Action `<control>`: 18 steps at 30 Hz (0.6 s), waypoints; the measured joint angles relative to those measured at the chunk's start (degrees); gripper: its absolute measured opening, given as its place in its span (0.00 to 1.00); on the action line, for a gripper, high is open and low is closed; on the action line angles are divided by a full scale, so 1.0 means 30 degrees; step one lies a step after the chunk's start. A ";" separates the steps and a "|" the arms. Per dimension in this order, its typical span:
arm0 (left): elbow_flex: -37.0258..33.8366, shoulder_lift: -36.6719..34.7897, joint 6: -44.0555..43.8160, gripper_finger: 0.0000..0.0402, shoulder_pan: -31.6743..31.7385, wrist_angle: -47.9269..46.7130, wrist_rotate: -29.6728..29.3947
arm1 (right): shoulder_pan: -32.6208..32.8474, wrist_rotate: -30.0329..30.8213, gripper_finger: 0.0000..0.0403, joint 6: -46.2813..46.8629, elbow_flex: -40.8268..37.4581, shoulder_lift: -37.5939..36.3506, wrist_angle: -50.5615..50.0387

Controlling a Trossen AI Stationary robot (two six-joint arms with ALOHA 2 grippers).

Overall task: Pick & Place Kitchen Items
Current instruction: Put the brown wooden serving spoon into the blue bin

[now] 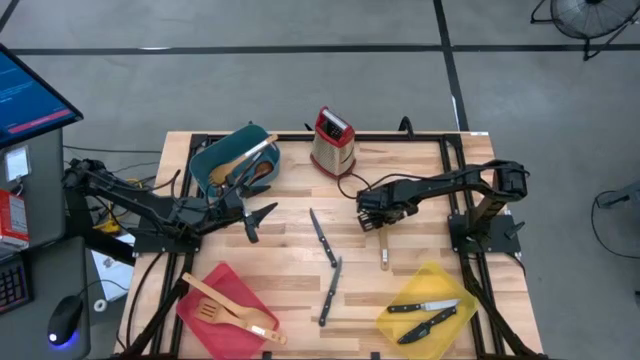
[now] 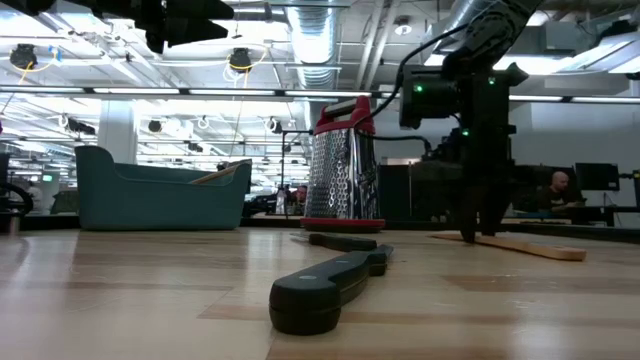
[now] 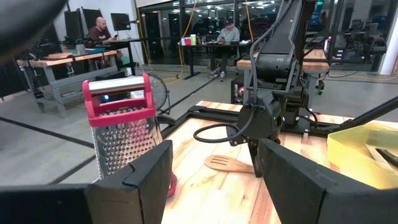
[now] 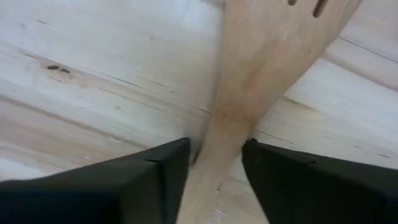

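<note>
No brand or readable writing shows on any of the items. The desk is pale wood planking with visible grain and a few dark knots. The right gripper points down at a light wooden slotted spatula — flat blade with slots, tapering to a narrow handle — which lies flat on the desk. In the right wrist view the handle's neck sits between the two dark fingers, each close beside it; whether they already press on the wood I cannot tell. The left gripper hangs above the desk with its fingers apart and nothing between them, well away from the spatula. Between the two grippers lie two black-handled steel knives, end to end. Beyond the right fingers stands the box grater — perforated steel with a red top. Near the left fingers a teal bin holds wooden utensils; a red bin carries light wooden spatulas, and a yellow bin carries two dark-handled knives.
</note>
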 joint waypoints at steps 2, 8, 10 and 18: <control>0.0000 0.0000 -0.0057 0.54 0.0000 0.0000 0.0000 | -0.0020 -0.0020 0.31 -0.0003 0.0000 0.0006 0.0090; 0.0000 0.0000 -0.0066 0.54 0.0000 0.0022 0.0000 | -0.0015 0.0146 0.20 -0.0244 0.0000 0.0022 0.0157; 0.0000 0.0000 -0.0066 0.54 0.0000 0.0029 0.0000 | -0.0015 0.0168 0.20 -0.0257 -0.0007 0.0022 0.0157; 0.0000 0.0000 -0.0063 0.54 0.0000 0.0087 0.0000 | -0.0015 0.0424 0.20 -0.1305 0.0469 0.0087 -0.0093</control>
